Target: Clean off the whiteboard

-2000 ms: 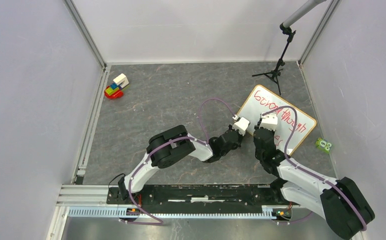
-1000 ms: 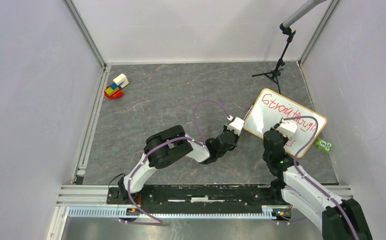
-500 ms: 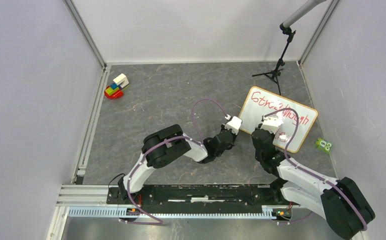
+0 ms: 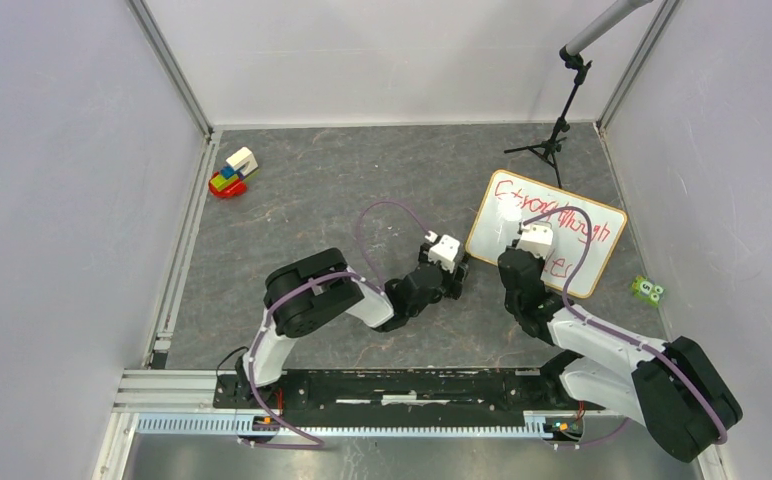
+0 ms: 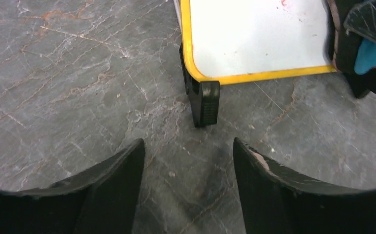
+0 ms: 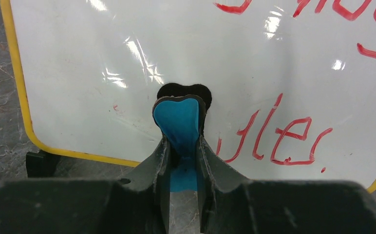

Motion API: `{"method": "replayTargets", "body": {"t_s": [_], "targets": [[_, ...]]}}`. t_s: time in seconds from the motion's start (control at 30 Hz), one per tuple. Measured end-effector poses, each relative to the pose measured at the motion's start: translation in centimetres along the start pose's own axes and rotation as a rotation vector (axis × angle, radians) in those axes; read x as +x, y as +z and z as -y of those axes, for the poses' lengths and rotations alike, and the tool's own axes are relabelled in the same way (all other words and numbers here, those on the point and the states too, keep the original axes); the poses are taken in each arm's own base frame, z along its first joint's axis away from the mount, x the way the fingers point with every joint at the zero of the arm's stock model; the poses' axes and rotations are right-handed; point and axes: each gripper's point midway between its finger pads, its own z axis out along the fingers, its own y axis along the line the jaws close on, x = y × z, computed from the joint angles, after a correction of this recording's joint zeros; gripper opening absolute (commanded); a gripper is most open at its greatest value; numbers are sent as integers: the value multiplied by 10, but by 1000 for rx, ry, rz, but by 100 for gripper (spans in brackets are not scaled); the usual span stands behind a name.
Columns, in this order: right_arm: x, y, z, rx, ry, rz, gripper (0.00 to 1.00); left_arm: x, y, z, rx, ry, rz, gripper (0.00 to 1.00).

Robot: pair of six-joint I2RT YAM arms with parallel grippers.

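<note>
The whiteboard (image 4: 562, 215) stands at the right of the floor, white with a yellow rim and red handwriting (image 6: 278, 139). My right gripper (image 4: 528, 232) is over its near-left part, shut on the blue eraser (image 6: 178, 119), whose dark felt end presses on the board (image 6: 103, 58). My left gripper (image 5: 187, 146) is open with nothing between its fingers and sits on the floor just short of the board's near-left corner (image 5: 196, 73), apart from it. In the top view the left gripper (image 4: 457, 268) is a little left of the board's edge.
A black foot (image 5: 204, 100) sticks out under the board's corner. A small green thing (image 4: 647, 289) lies right of the board, and a black tripod stand (image 4: 552, 140) rises behind it. Toy blocks (image 4: 232, 172) sit at the far left. Walls close in both sides.
My left gripper has opened, let go of the board's corner and drawn back to the left. The board has swung leftward. The right gripper has slid the eraser across it.
</note>
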Motion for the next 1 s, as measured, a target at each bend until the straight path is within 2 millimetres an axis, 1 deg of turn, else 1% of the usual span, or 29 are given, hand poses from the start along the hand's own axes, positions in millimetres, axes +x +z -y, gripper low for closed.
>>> {"method": "replayTargets", "body": {"t_s": [0.13, 0.2, 0.23, 0.27, 0.33, 0.4, 0.5, 0.57, 0.6, 0.63, 0.7, 0.73, 0.83, 0.9, 0.93, 1.0], "targets": [[-3, 1, 1, 9, 6, 13, 7, 0, -15, 0, 47, -6, -12, 86], [-4, 1, 1, 7, 4, 16, 7, -7, -23, 1, 86, -28, -14, 92], [-5, 1, 0, 3, 3, 20, 7, -15, -25, 2, 115, -55, -9, 95], [-7, 1, -2, -3, 5, 25, 7, -27, -26, 1, 138, -89, 4, 95], [-10, 1, -6, -26, 10, 34, 7, -57, -23, -4, 176, -161, 44, 95], [-12, 2, -11, -53, 14, 43, 7, -90, -14, -12, 214, -234, 88, 95], [-13, 3, -20, -93, 8, 47, 7, -133, 7, -20, 293, -329, 126, 93], [-11, 3, -25, -117, -3, 42, 7, -150, 24, -19, 360, -377, 133, 91], [-11, 3, -27, -132, -8, 41, 7, -156, 34, -18, 403, -400, 127, 91], [-12, 3, -29, -142, -11, 43, 7, -157, 42, -17, 437, -417, 116, 91], [-14, 2, -30, -151, -15, 49, 7, -150, 56, -14, 498, -446, 76, 90], [-16, 1, -29, -152, -19, 53, 7, -139, 61, -12, 529, -462, 35, 88], [-23, -3, -24, -143, -22, 71, 8, -108, 64, -6, 570, -493, -61, 81], [-28, -6, -20, -136, -21, 85, 8, -88, 63, -2, 585, -515, -123, 74], [-31, -8, -18, -132, -20, 93, 8, -81, 63, 0, 591, -520, -144, 68], [-35, -10, -14, -123, -17, 103, 8, -75, 63, 3, 606, -526, -163, 57]]}}
